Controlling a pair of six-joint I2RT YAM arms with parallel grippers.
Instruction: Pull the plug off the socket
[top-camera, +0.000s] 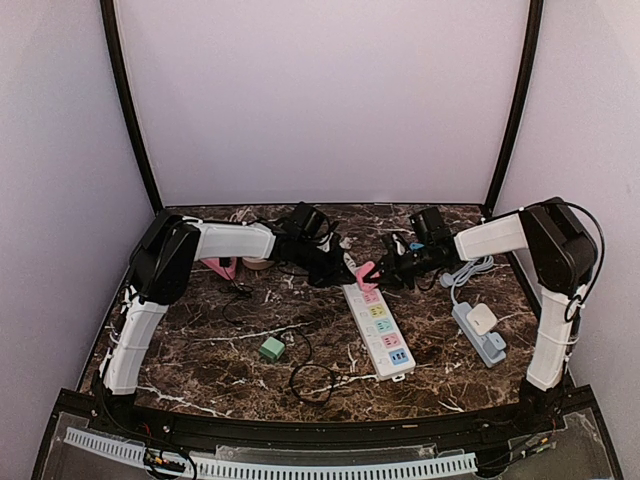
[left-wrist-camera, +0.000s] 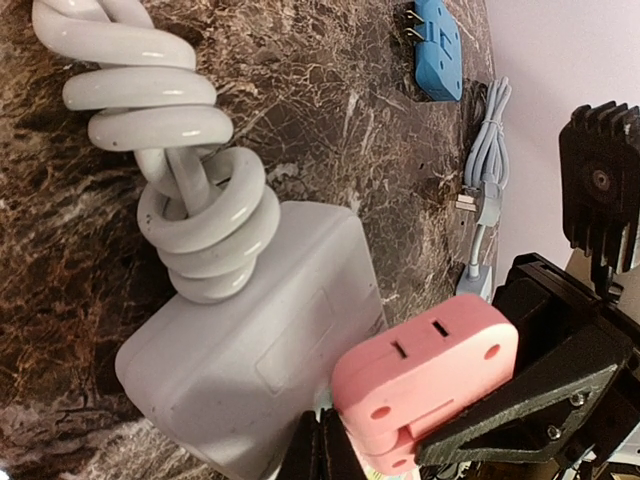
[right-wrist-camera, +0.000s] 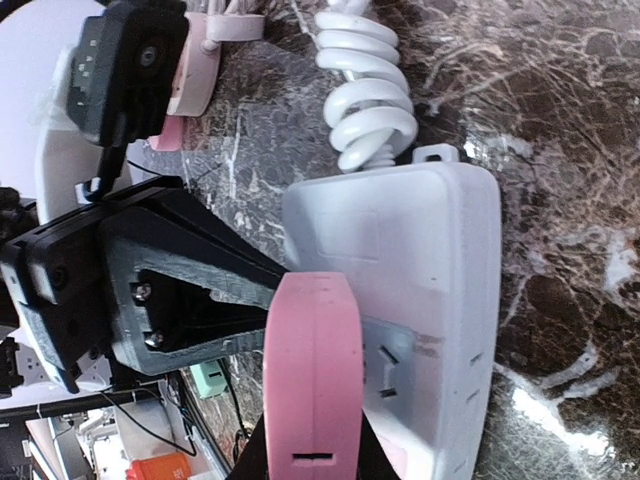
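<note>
At the power strip's (top-camera: 378, 325) far end, the right gripper (top-camera: 371, 274) clenches the pink plug (right-wrist-camera: 310, 370).

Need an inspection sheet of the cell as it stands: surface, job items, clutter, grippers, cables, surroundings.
Surface: dark marble table.
Job's things: pink plug at the far end of the white power strip; pins seated or not, cannot tell.
Clutter: green adapter left of the strip; blue adapter; grey socket block at right; pink item at far left.
Grippers: right gripper shut on the pink plug; left gripper at the strip's cord end, jaws unclear.
Cables: coiled white cord; black cable loop near the front edge; grey cable at far right.
Surroundings: plain lilac walls, black frame poles.
</note>
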